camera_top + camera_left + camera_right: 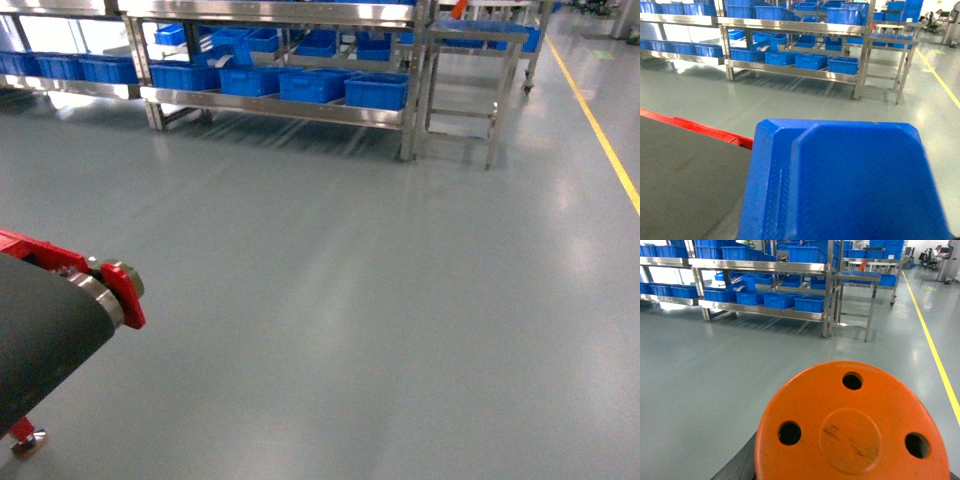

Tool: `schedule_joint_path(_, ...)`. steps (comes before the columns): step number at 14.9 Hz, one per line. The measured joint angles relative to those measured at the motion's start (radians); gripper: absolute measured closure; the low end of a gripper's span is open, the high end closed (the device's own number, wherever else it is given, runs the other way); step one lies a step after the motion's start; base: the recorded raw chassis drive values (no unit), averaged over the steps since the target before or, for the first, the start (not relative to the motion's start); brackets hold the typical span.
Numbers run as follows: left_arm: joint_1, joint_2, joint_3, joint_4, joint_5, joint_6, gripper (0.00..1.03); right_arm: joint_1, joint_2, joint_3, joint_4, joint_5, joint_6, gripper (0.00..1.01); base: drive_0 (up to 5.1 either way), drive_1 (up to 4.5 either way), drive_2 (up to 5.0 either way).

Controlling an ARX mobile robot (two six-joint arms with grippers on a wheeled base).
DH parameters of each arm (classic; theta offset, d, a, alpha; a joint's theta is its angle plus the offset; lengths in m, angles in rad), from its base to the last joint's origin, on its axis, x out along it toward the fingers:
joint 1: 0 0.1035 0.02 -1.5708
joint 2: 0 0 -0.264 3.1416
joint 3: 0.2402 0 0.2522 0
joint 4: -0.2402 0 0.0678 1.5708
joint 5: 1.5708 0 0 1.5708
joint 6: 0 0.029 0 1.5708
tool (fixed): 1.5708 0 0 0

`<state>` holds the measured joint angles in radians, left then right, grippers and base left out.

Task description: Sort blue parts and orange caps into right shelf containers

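A blue part (850,185) fills the lower left wrist view, close to the camera and raised above the floor. It hides the left gripper's fingers, which seem shut on it. An orange cap (852,430), round with three holes, fills the lower right wrist view in the same way. It covers the right gripper's fingers. The right shelf containers (376,90), bright blue crates, sit in a row on the low steel shelf far ahead. They show again as blue crates (843,64) in the left wrist view and blue crates (810,303) in the right. Neither gripper appears in the head view.
A black conveyor belt (40,330) with a red end frame (125,290) is at my lower left. The steel shelf rack (280,108) spans the far side, with a small steel table (470,40) to its right. A yellow floor line (600,130) runs along the right.
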<state>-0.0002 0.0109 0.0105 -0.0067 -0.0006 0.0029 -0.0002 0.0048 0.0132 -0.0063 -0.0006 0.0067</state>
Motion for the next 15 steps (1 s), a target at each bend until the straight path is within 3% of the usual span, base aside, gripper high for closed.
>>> schedule_joint_path(13, 0.0, 0.0, 0.0, 0.0, 0.0, 0.0, 0.6, 0.0, 0.0, 0.0, 0.0, 0.0, 0.0, 0.57, -1.6, -1.6, -1.6)
schedule_joint_path(15, -0.002, 0.0, 0.0, -0.001, 0.003, 0.0, 0.6, 0.0, 0.0, 0.0, 0.0, 0.002, 0.0, 0.57, -0.1, 4.1, -4.3)
